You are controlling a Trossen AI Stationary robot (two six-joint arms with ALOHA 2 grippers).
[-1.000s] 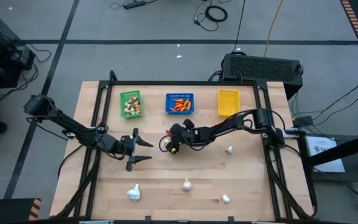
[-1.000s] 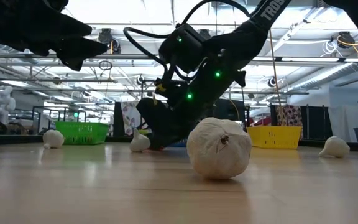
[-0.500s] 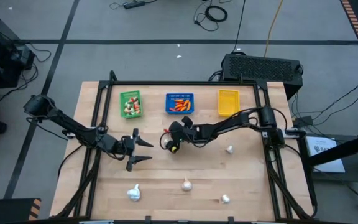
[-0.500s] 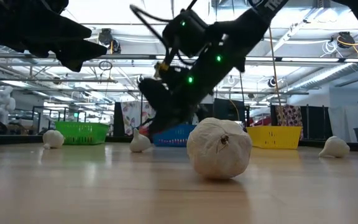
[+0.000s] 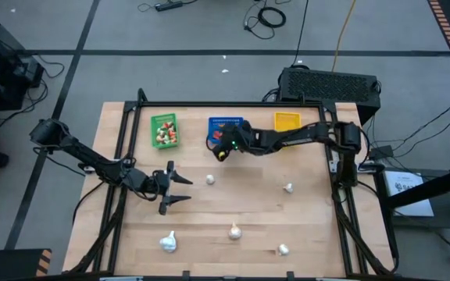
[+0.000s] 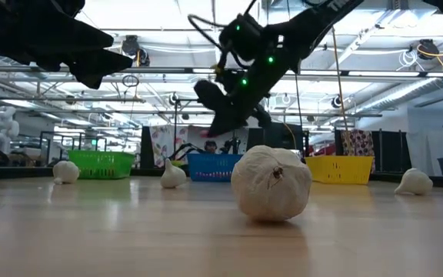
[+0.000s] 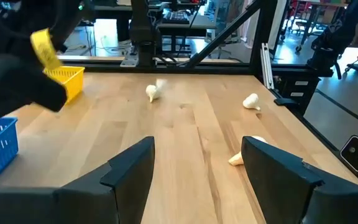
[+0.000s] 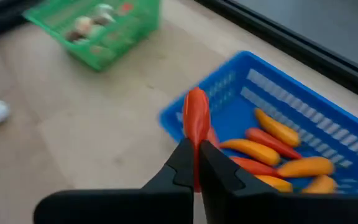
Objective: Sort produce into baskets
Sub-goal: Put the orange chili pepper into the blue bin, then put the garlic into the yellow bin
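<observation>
Your right gripper (image 8: 195, 163) is pinched on a red pepper (image 8: 196, 119), raised off the table and poised at the near edge of the blue basket (image 8: 316, 118). Just ahead of its fingers, that basket holds orange and red pieces (image 8: 277, 151). Off to one side sits the green basket (image 8: 98, 28) with mixed bits; the yellow basket (image 5: 287, 127) lies behind it along the arm. Your left gripper (image 5: 180, 190) waits spread wide, well apart, with garlic bulbs (image 5: 234, 231) scattered on the table (image 5: 256, 211).
</observation>
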